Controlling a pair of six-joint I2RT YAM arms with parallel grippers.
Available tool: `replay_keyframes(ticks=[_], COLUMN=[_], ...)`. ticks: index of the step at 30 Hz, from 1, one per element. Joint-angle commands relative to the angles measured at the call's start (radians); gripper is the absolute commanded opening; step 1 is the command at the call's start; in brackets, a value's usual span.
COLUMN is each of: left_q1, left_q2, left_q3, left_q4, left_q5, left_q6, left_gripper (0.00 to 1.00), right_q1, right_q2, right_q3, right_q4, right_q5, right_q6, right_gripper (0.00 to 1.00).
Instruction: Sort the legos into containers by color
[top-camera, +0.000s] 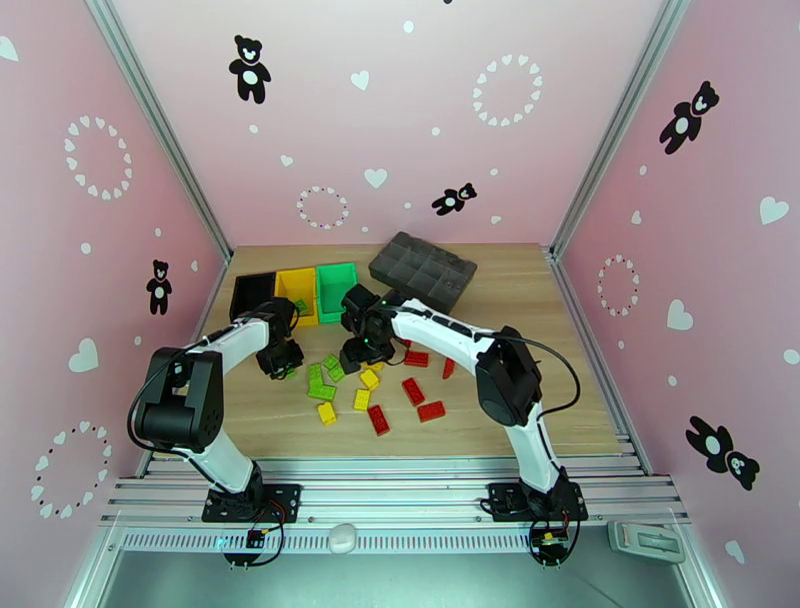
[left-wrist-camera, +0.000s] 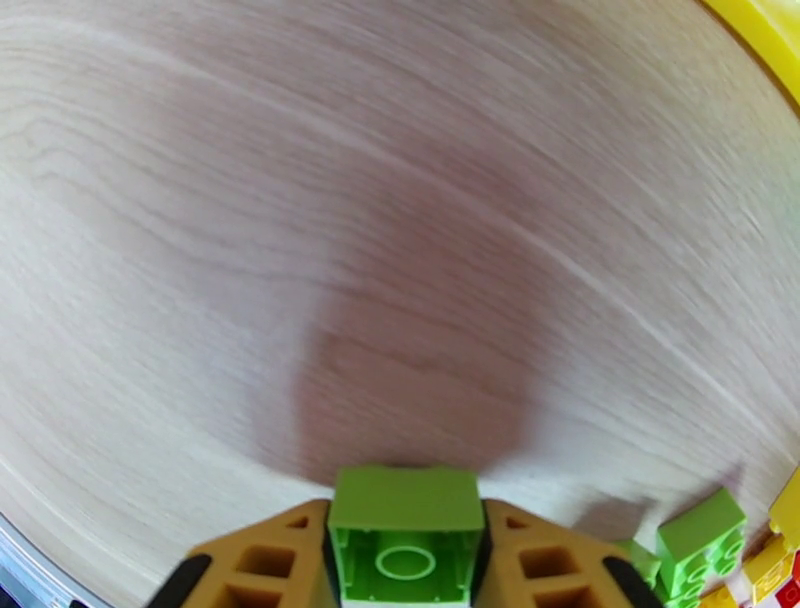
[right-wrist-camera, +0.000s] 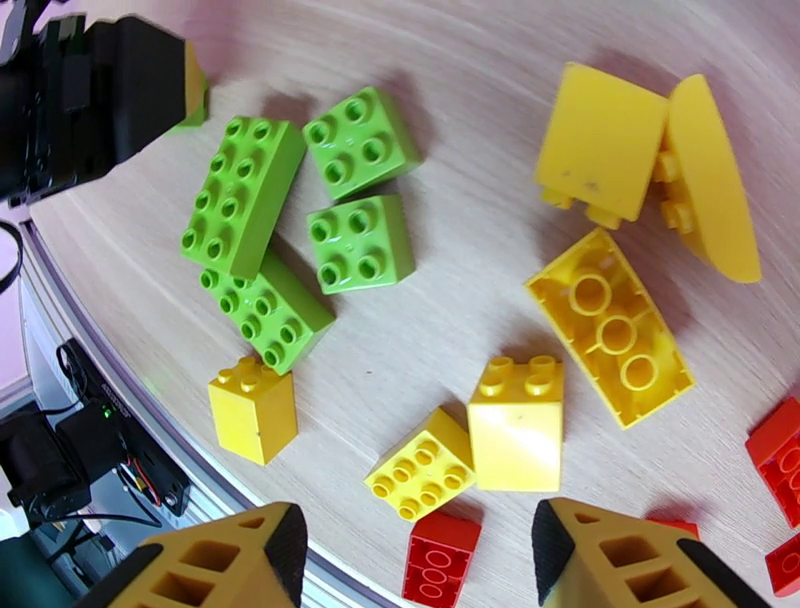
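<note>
Left end effector (left-wrist-camera: 405, 545) gripped green lego (left-wrist-camera: 405, 497), bottom centre; right end effector (right-wrist-camera: 415, 560) hung open. Next: carry lego into yellow container (top-camera: 337, 285).

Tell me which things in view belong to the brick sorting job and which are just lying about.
Part of the job:
green bricks, yellow bricks, red bricks
the green brick held in the left pincer
black bin, yellow bin, green bin

Just lying about:
grey compartment tray
small white object on the front rail
</note>
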Motion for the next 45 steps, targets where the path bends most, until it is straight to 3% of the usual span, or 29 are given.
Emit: replay_keyframes(ticks=[1,9,13,14,15,17,22,24,28,31,33,35,37,41,45], left_q1=[0.002,0.001,0.003,0.004,0.006,0.009,0.021,0.025,0.039,0.047,0.048,0.048,0.049,0.047,0.038], left_q2=[-0.041,-0.083,-0.055,-0.039,-0.022,0.021,0.158,0.217,0.310,0.367,0.391,0.387,0.366,0.283,0.154], left_q3=[0.029,0.200,0.322,0.357,0.391,0.459,0.646,0.717,0.817,0.885,0.922,0.929,0.909,0.805,0.630], left_q4=[-0.030,-0.116,-0.144,-0.151,-0.155,-0.164,-0.190,-0.206,-0.226,-0.253,-0.275,-0.282,-0.276,-0.251,-0.202], left_q5=[0.039,0.065,0.073,0.076,0.079,0.080,0.073,0.060,0.049,0.030,0.022,0.017,0.016,0.021,0.037], left_q6=[-0.002,0.013,0.021,0.023,0.026,0.032,0.050,0.058,0.058,0.068,0.079,0.084,0.086,0.070,0.041], left_gripper=[0.30,0.30,0.30,0.30,0.30,0.30,0.30,0.30,0.31,0.38,0.48,0.62,0.69,0.72,0.73], right_q1=[-0.031,-0.069,-0.068,-0.068,-0.068,-0.071,-0.092,-0.096,-0.096,-0.100,-0.105,-0.105,-0.106,-0.108,-0.098], right_q2=[-0.035,-0.003,-0.017,-0.026,-0.035,-0.047,-0.041,-0.046,-0.074,-0.059,-0.041,-0.031,-0.029,-0.027,-0.016], right_q3=[0.027,0.198,0.218,0.217,0.212,0.211,0.210,0.186,0.148,0.170,0.183,0.190,0.181,0.165,0.180], right_q4=[-0.013,-0.146,-0.109,-0.100,-0.089,-0.071,-0.066,-0.039,0.021,0.016,0.016,0.015,0.025,0.049,-0.003], right_q5=[0.038,0.184,0.210,0.237,0.260,0.271,0.146,0.107,0.089,0.069,0.034,0.024,0.022,-0.004,0.047], right_q6=[0.040,0.103,0.106,0.114,0.118,0.108,0.047,0.039,0.037,0.037,0.043,0.057,0.067,0.102,0.082], right_gripper=[0.66,0.66,0.68,0.69,0.79,0.83,0.84,0.99,0.99,0.99,0.99,0.99,0.99,0.99,0.99])
